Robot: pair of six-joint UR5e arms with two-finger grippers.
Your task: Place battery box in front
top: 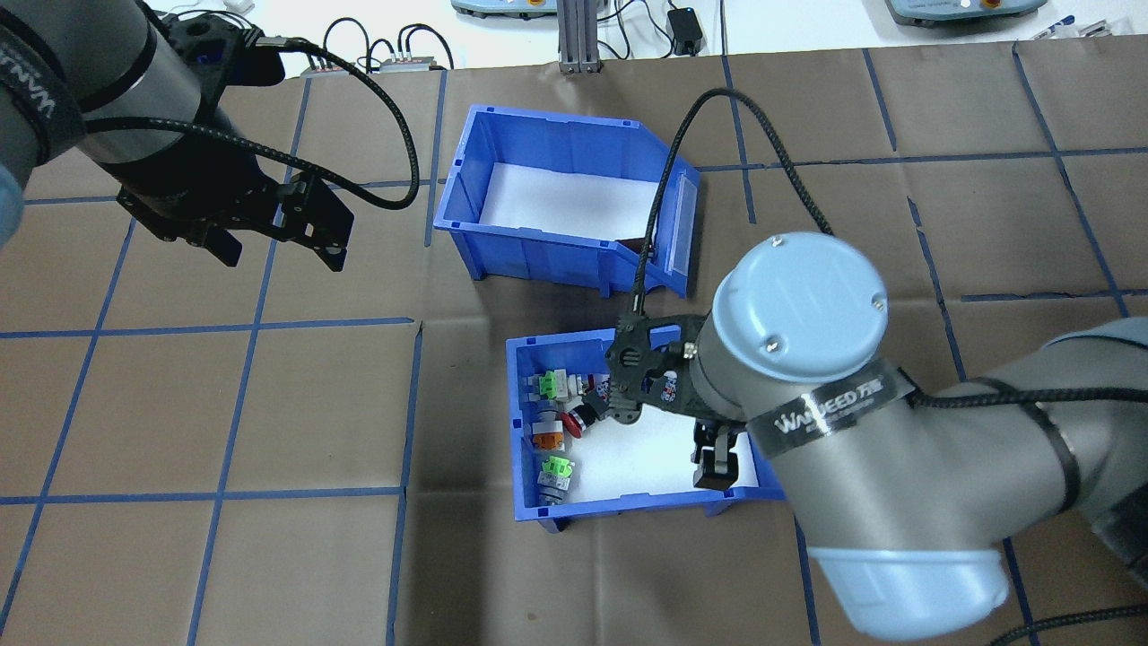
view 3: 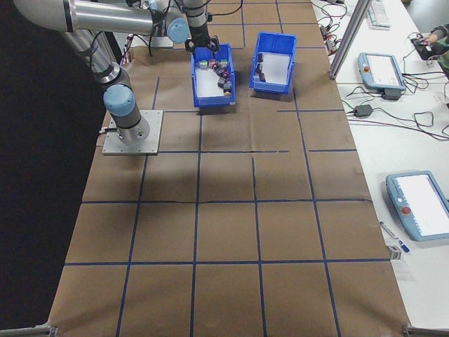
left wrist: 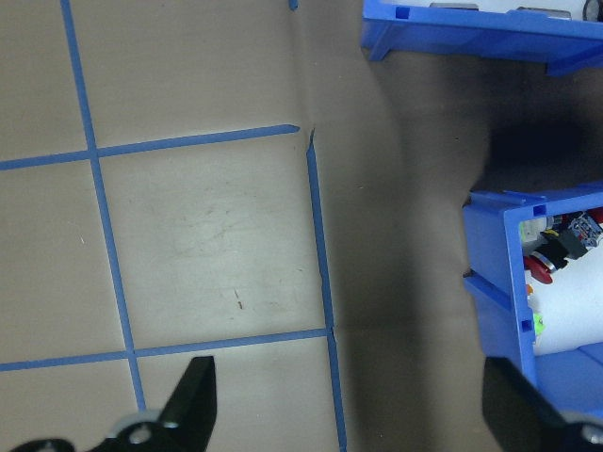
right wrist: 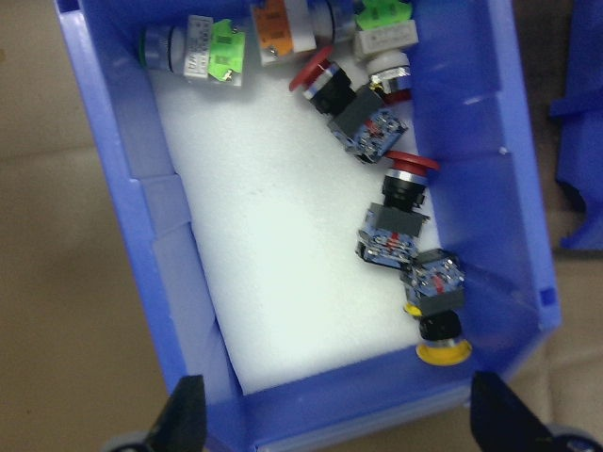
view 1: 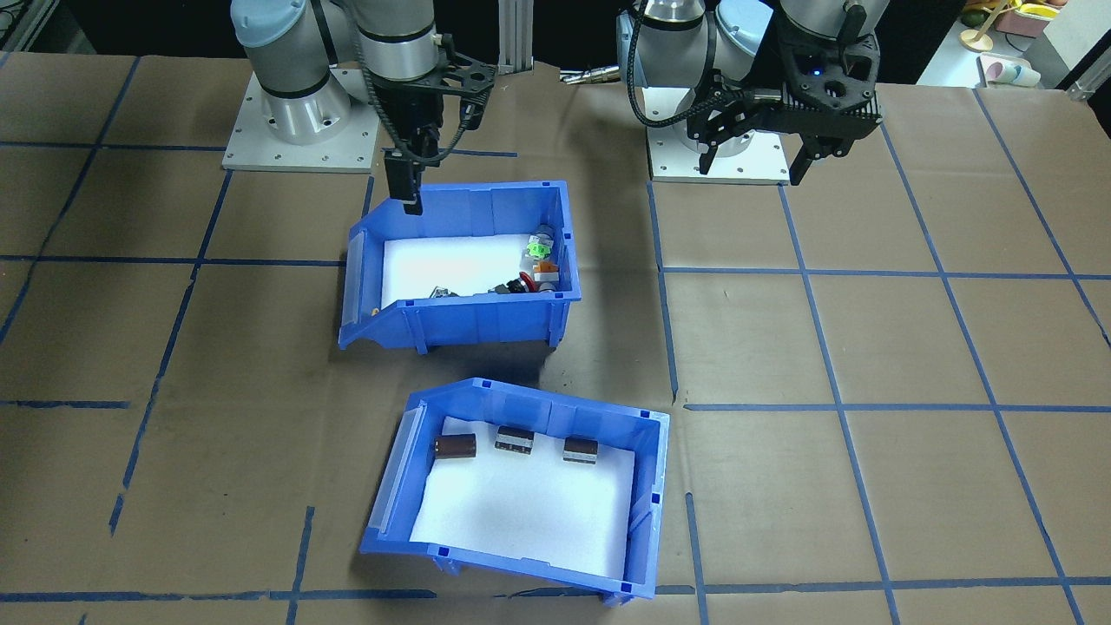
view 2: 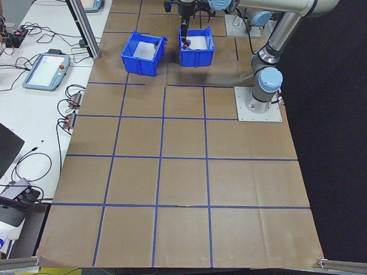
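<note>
In the front-facing view, the right gripper (view 1: 408, 195) hangs with its fingers spread apart over the near-robot rim of the switch bin (view 1: 460, 325), grasping nothing. Below it, nearer the operators' side, sits the battery box (view 1: 521, 573), three dark batteries (view 1: 514, 440) lying along its wall. Far right, the left gripper (view 1: 753, 163) hovers open and empty above the table (view 1: 911, 347).
</note>
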